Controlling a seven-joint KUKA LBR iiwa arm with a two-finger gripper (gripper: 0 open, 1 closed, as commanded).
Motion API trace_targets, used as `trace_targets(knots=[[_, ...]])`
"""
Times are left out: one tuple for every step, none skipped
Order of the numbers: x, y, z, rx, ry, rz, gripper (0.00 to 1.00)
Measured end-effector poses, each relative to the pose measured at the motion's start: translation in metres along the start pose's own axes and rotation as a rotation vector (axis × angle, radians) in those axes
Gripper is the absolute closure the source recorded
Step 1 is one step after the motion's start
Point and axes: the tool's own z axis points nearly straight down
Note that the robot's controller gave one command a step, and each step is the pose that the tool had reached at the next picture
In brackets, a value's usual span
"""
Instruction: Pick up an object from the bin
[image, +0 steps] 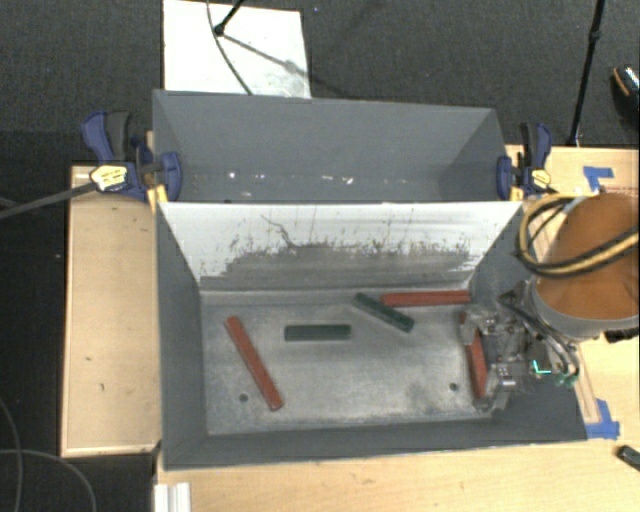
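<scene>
**Red bar along the right wall, gripper against it**

The red bar lies at the right edge of the floor of the bin. Its long axis runs from near to far beside the right wall. It is slim, straight and dull red. The gripper is low and just to its right. I cannot tell whether it is open or has hold of the bar. The arm leans in over the right rim, orange cover uppermost. Leftward lie a back red bar, a slanted green bar, a level green bar and a diagonal red bar.

Even overhead light fills the grey metal bin I reach into; glare whitens its sloped wall at twelve o'clock, while the six o'clock wall sits shaded.
</scene>
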Motion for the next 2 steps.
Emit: trace_targets(knots=[[-0.072, 0.089, 0.06, -0.004, -0.01, 0.08, 0.0], [-0.104, 0.158, 0.085, -0.003, -0.011, 0.011, 0.0]])
